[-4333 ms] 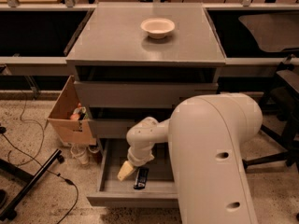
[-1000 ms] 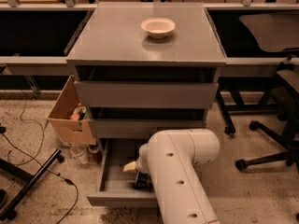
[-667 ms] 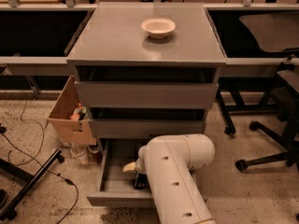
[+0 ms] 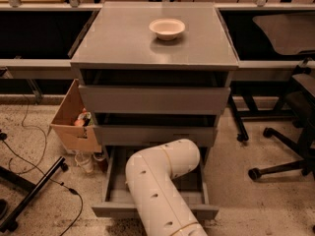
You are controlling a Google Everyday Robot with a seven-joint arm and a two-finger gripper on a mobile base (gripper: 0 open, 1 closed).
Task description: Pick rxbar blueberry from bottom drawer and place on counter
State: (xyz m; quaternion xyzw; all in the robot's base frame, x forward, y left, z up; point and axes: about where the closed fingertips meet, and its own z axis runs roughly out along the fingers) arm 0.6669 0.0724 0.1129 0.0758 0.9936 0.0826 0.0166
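Since the white arm (image 4: pixel 157 191) covers the bottom drawer (image 4: pixel 114 183), the gripper inside is hidden, state unknown.

Shows as a thick, cream-white arm (image 4: pixel 157 191) built of smooth, rounded tube sections with a soft sheen. Carries small dark oval recesses scattered in loose rows along the shell, plus thin tan seam lines ringing the joints. Hides the gripper entirely behind the bulky rounded elbow section.

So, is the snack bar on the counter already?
No, the counter holds only a white bowl; the gripper is hidden behind the arm at the bottom drawer.
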